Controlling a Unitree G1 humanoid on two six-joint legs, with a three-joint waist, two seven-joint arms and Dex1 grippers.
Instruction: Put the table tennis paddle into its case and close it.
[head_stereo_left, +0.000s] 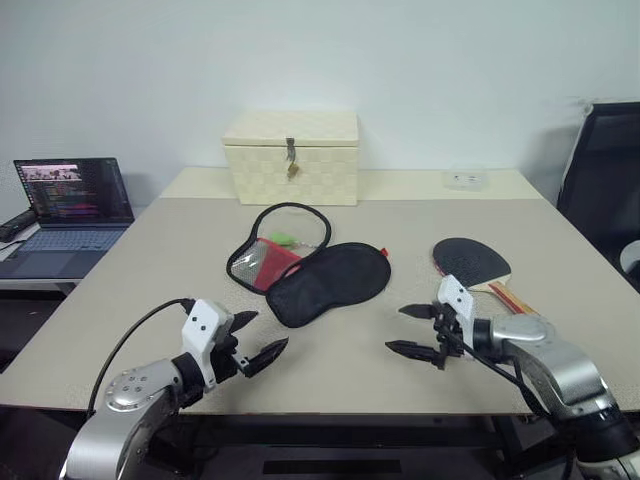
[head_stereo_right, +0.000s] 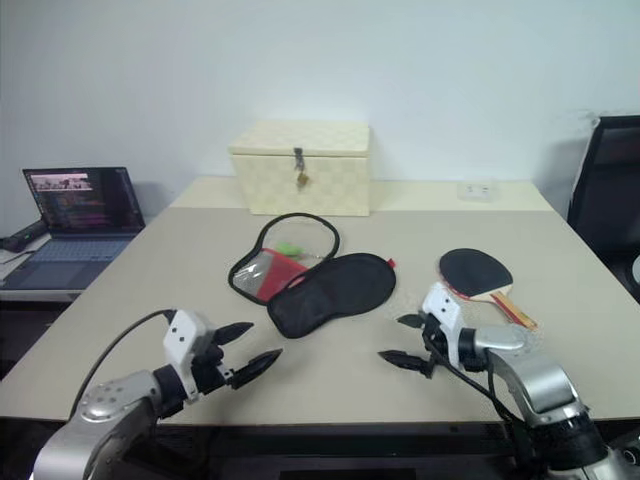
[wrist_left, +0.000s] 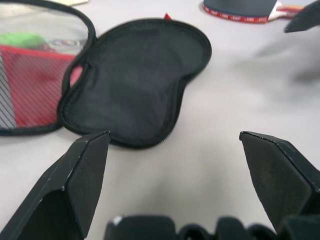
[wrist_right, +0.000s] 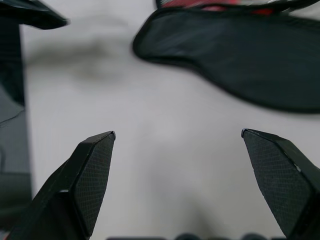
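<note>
The case (head_stereo_left: 305, 268) lies unzipped and spread flat in the middle of the table (head_stereo_left: 120, 300), its black inside half toward the robot and the half with the red mesh pocket behind it. The paddle (head_stereo_left: 474, 265) lies black face up on the table to the right of the case, apart from it, handle pointing to the near right edge. The left gripper (head_stereo_left: 262, 340) and the right gripper (head_stereo_left: 415, 330) both hover above the near part of the table with fingers spread wide and nothing between them, the right one just beside the paddle's handle
</note>
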